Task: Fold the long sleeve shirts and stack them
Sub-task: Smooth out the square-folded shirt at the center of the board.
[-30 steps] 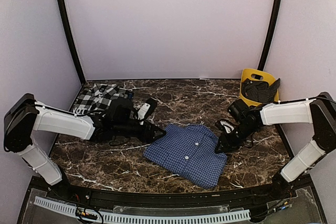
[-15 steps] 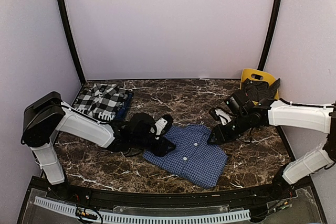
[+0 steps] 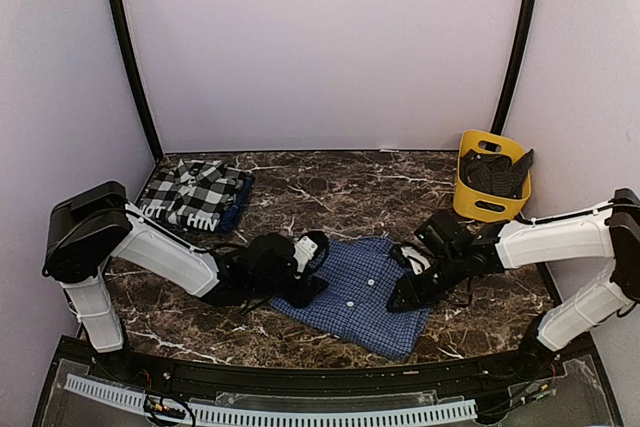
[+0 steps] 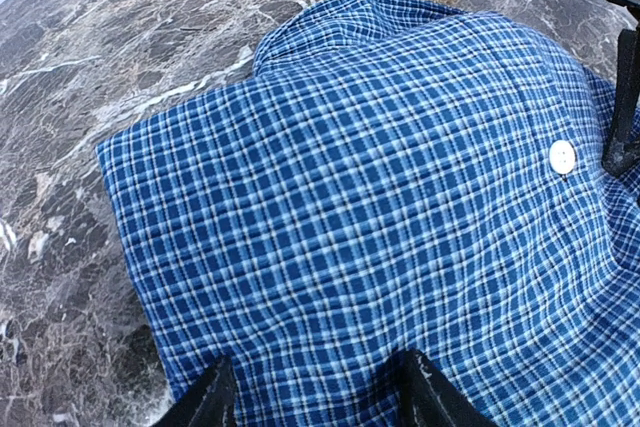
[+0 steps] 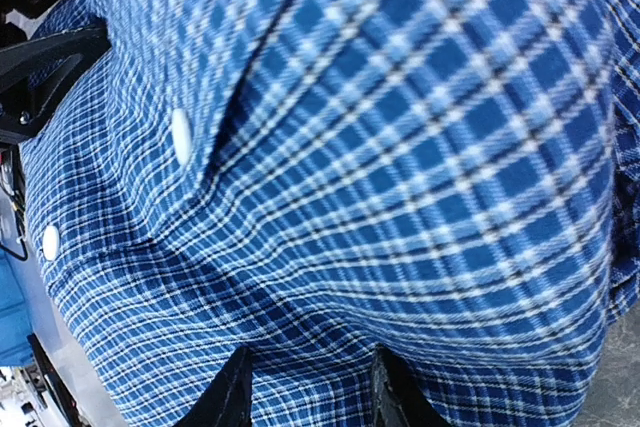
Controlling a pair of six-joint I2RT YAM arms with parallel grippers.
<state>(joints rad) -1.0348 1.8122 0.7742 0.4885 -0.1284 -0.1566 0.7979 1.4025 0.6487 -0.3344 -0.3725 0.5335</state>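
Note:
The blue check shirt [image 3: 355, 292] lies folded on the table, near the front centre. My left gripper [image 3: 312, 282] is at its left edge; in the left wrist view [image 4: 318, 397] its jaws stand apart with the shirt's cloth [image 4: 380, 197] between them. My right gripper [image 3: 400, 297] is at the shirt's right edge; in the right wrist view [image 5: 312, 397] its jaws also stand apart, with bunched cloth [image 5: 400, 147] between them. The black-and-white plaid shirt [image 3: 195, 194] lies folded at the back left.
A yellow bin [image 3: 488, 205] holding a dark item stands at the back right. The table is dark marble [image 3: 330, 187]. Black frame posts [image 3: 130, 57] and pale walls close in the back and sides.
Both arms have moved at the blue shirt: the left gripper down at its left edge, the right gripper down onto its right edge.

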